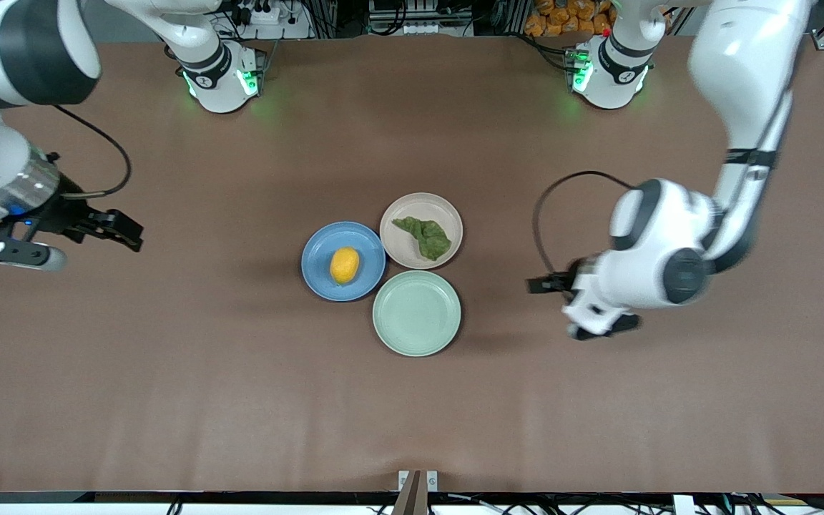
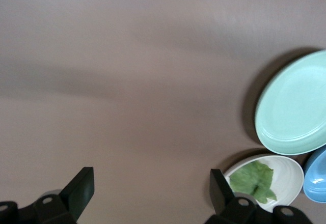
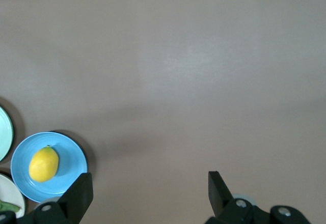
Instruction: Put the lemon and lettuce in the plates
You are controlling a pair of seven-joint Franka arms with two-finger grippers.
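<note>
The lemon lies in the blue plate. The lettuce lies flat in the beige-pink plate, which touches the blue one. My left gripper is open and empty over bare table, off toward the left arm's end from the plates. My right gripper is open and empty over bare table toward the right arm's end. The left wrist view shows the left gripper, the lettuce and its plate. The right wrist view shows the right gripper, the lemon and the blue plate.
A pale mint-green plate sits empty against the other two, nearest the front camera. It also shows in the left wrist view. The brown table stretches wide around the plates.
</note>
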